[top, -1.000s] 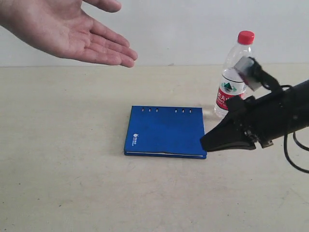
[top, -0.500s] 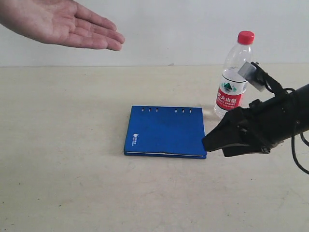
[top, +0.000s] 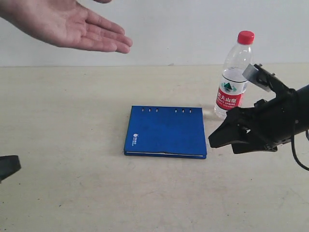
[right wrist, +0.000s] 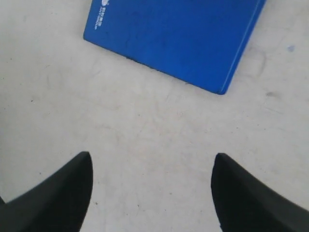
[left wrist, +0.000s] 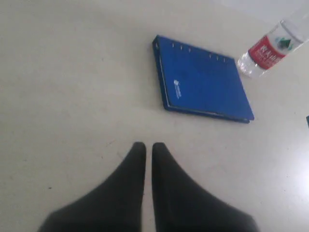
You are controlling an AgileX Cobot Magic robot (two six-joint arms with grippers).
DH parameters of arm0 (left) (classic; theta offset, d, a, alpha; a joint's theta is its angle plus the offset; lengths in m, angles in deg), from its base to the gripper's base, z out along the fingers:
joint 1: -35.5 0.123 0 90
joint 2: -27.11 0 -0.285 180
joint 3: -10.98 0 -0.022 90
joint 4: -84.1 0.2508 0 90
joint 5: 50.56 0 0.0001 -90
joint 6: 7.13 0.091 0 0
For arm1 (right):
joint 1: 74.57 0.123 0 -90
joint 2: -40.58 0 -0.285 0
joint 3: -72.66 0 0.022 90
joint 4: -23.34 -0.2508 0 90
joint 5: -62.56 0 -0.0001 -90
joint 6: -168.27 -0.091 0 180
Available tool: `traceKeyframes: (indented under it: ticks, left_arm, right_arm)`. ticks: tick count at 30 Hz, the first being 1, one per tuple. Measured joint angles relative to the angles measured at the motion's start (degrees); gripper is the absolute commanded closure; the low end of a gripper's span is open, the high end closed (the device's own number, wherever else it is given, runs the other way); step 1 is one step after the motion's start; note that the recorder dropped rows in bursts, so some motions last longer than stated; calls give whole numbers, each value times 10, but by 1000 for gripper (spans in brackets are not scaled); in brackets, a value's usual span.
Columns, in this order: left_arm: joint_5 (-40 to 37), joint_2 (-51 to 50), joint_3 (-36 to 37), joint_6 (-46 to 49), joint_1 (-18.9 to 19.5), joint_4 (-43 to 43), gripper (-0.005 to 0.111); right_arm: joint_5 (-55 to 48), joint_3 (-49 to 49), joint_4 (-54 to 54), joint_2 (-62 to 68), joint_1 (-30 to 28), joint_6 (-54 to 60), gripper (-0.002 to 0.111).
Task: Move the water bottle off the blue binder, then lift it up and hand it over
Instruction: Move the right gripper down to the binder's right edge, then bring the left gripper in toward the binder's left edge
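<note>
The right hand (right wrist: 152, 162) hangs over the surface (top: 72, 106), fingers spread wide and holding nothing, beside the blue binder (top: 166, 130) lying mid-surface; the water bottle (top: 233, 77) stands upright toward the far edge, just off the binder's corner; the left hand (left wrist: 147, 146), near the left edge, has its fingers pressed almost together, empty.

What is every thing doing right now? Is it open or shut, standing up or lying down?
blue binder: closed, lying flat on the table.
water bottle: upright, red cap on, standing beside the binder, not on it.
left gripper: fingers shut, empty.
right gripper: fingers open, empty.
person's hand: open, palm up, above the table.
</note>
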Motion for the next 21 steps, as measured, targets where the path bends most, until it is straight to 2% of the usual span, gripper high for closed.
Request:
traceKeyframes:
  ticks: [3, 5, 8, 9, 12, 21]
  left_arm:
    - [-42, -123, -16, 165, 0, -153, 101]
    - [-79, -192, -37, 234, 0, -195, 96]
    - [-130, -294, -80, 285, 0, -223, 76]
    - [-145, -318, -93, 294, 0, -226, 65]
    - [-179, -396, -139, 308, -1, -229, 44]
    - [-260, -604, -272, 310, -1, -233, 47]
  right_arm:
    - [26, 0, 0, 0, 0, 0, 46]
    - [45, 0, -5, 3, 0, -3, 46]
    - [56, 0, -43, 25, 0, -1, 46]
    - [56, -2, -58, 35, 0, 6, 46]
    - [47, -15, -95, 82, 1, 28, 46]
    - [52, -93, -138, 190, 1, 71, 46]
